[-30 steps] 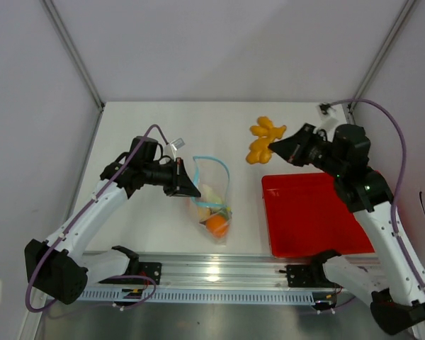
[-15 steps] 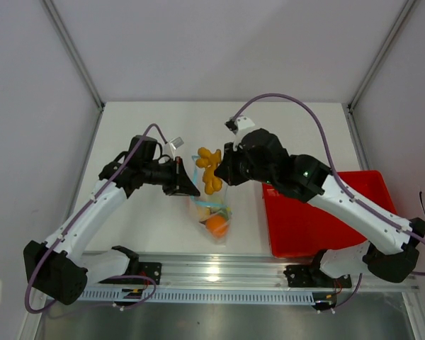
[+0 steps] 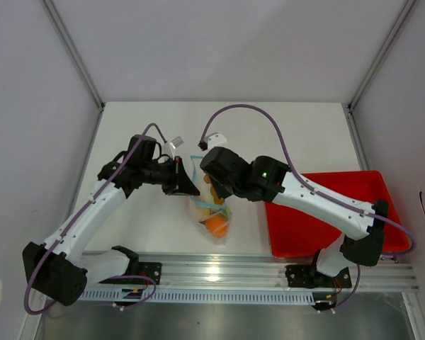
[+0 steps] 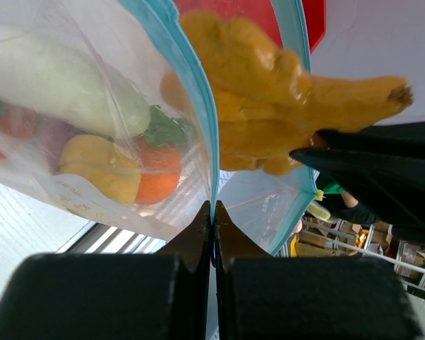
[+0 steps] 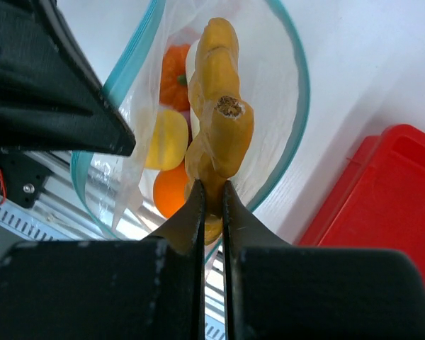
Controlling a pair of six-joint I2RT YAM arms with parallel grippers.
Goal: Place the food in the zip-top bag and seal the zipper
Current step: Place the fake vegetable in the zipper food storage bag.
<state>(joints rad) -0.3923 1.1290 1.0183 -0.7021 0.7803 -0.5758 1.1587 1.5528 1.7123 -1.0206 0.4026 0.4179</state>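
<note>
At the mouth of the zip-top bag (image 3: 211,212), your right gripper (image 5: 211,195) has swung across, clamped on the yellow piece (image 5: 218,106); left gripper (image 4: 212,212) pinches the zipper (image 4: 198,106) open. Drop looks next.

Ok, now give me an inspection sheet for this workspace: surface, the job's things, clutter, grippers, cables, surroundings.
Surface: white table.
Job's things: zip-top bag is held with its mouth open and its zipper unsealed. Inside are an orange pumpkin, an orange round fruit, a yellow lump and a white piece. The knobbly yellow food is at the bag's mouth.
Clutter: red tray, to the right of the bag.
Grippers: left gripper is shut on the bag's zipper edge; right gripper is shut on the knobbly yellow food.
Cables: purple cable loops free above the right arm; a second runs along the left arm.
Surroundings: pale walls; metal rail at the near edge.
</note>
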